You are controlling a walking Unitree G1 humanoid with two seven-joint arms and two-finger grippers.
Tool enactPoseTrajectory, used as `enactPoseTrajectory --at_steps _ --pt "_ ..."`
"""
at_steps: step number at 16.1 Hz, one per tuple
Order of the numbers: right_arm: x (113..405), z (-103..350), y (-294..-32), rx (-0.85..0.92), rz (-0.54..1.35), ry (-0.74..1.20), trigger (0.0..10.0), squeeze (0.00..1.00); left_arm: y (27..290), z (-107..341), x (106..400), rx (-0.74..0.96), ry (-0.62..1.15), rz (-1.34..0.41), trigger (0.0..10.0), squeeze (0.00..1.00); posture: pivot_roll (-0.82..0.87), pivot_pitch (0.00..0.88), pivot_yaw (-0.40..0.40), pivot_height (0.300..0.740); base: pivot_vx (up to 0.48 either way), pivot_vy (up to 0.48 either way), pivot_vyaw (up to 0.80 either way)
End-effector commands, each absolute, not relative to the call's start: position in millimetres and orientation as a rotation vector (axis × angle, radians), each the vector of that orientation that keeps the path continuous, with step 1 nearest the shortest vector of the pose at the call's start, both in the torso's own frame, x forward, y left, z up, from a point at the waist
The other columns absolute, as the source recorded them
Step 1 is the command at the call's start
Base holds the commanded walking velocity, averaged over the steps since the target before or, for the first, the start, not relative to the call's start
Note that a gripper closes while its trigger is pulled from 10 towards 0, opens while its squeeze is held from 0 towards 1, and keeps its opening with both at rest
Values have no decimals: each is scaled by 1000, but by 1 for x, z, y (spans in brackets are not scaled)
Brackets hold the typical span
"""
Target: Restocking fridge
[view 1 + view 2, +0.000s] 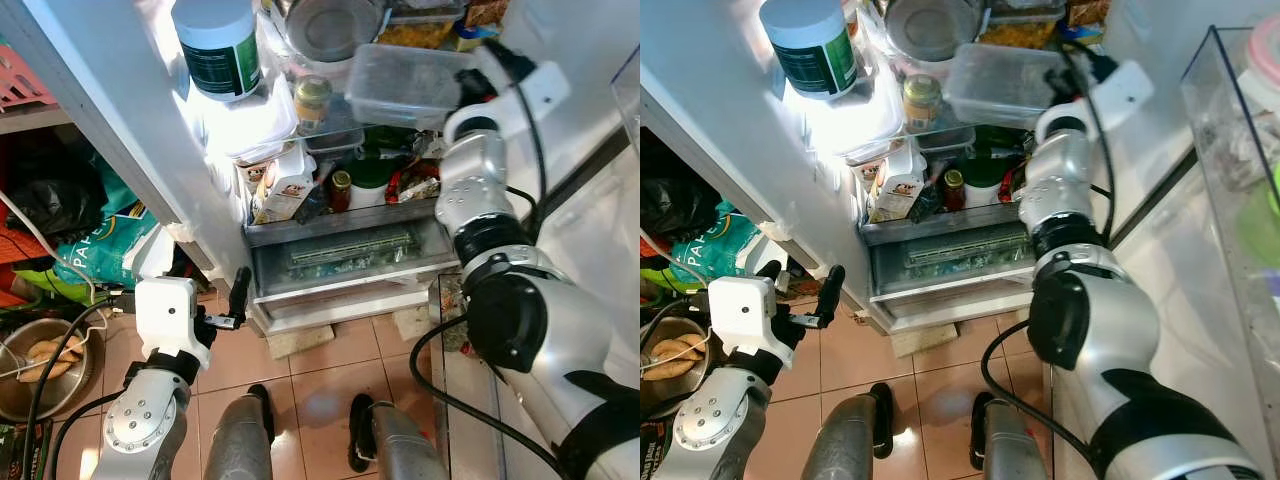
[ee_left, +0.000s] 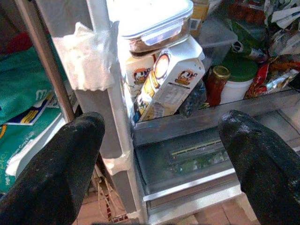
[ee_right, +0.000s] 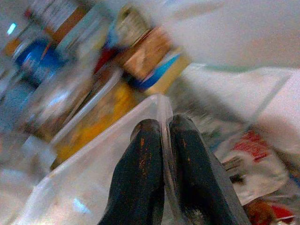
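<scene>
Two black fingers of my right hand [image 3: 164, 140] pinch the thin rim of a clear rectangular plastic container [image 1: 410, 85], holding it up at the fridge's [image 1: 330, 250] crowded upper shelf, arm stretched forward and raised. My left hand [image 1: 236, 300] hovers low near the translucent crisper drawer [image 1: 350, 255], fingers spread wide, holding nothing.

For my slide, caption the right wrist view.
Right end effector pinching the clear plastic container rim inside the stocked fridge.
</scene>
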State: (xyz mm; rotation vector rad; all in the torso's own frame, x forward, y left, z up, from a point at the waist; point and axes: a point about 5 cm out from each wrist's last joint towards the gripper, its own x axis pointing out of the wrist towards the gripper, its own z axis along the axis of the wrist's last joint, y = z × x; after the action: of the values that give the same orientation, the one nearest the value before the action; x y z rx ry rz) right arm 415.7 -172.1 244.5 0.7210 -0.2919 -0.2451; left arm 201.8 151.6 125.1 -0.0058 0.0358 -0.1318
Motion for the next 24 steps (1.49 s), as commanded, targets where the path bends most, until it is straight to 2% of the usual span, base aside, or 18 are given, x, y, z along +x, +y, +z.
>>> enactPoseTrajectory --at_steps 1,3,5,11,18,22,23,24 --pt "416 253 -176 758 -278 -319 10000 0 154 121 200 1 60 -121 10000 0 276 278 36 740 0 0 0" --pt "417 252 -172 835 -306 -291 10000 0 154 121 200 3 59 -119 10000 0 280 276 36 740 0 0 0" --pt "418 248 -156 910 -304 -246 10000 0 153 122 200 4 60 -118 10000 0 282 275 34 740 0 0 0" --pt "419 251 -130 965 -265 -207 10000 0 152 120 200 1 70 -108 10000 0 276 275 28 740 0 0 0" --pt "415 256 -74 1021 -104 -151 10000 0 151 119 200 0 77 -101 10000 0 273 279 27 740 0 0 0" --pt "413 259 -61 1006 -58 -153 10000 0 150 119 201 0 79 -100 10000 0 271 278 24 740 0 0 0" --pt "413 259 -61 1006 -55 -154 10000 322 150 119 201 1 79 -99 10000 0 272 277 23 740 0 0 0" --pt "413 259 -62 1005 -52 -156 10000 588 150 119 201 1 80 -96 10000 0 272 277 21 740 0 0 0"
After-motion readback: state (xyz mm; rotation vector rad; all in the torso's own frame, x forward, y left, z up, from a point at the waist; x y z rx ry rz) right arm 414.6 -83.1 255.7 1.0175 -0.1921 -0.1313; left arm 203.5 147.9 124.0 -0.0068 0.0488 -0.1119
